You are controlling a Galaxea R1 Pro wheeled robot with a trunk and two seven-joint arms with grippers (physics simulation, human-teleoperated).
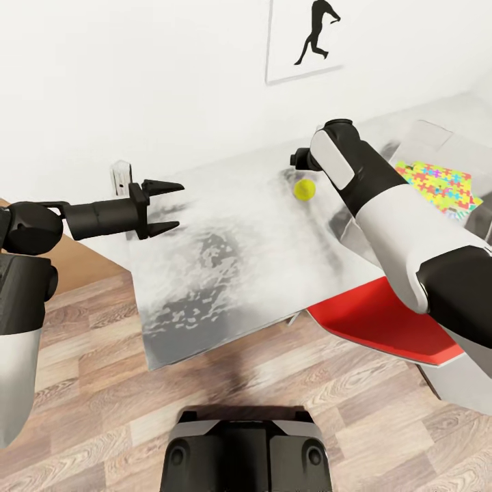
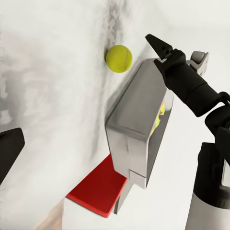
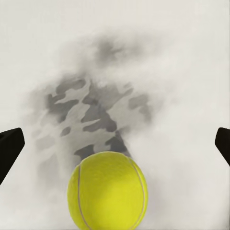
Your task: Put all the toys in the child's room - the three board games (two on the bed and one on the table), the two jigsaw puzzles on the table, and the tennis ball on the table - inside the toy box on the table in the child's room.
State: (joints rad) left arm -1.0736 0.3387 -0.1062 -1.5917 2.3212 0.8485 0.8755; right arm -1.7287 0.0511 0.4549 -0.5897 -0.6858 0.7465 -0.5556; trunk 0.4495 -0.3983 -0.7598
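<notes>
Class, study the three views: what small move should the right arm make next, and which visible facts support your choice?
Probably ease the right tool down around the tennis ball before closing. Its fingers are spread wide, the ball sits loose on the table between and just ahead of them, untouched. The toy box stands close beside it.

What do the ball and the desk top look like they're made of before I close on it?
The tennis ball looks matte and felt-like: yellow-green with a pale curved seam. The table top looks hard, smooth and glossy, with blurred grey reflections; whether laminate or painted is unclear.
</notes>
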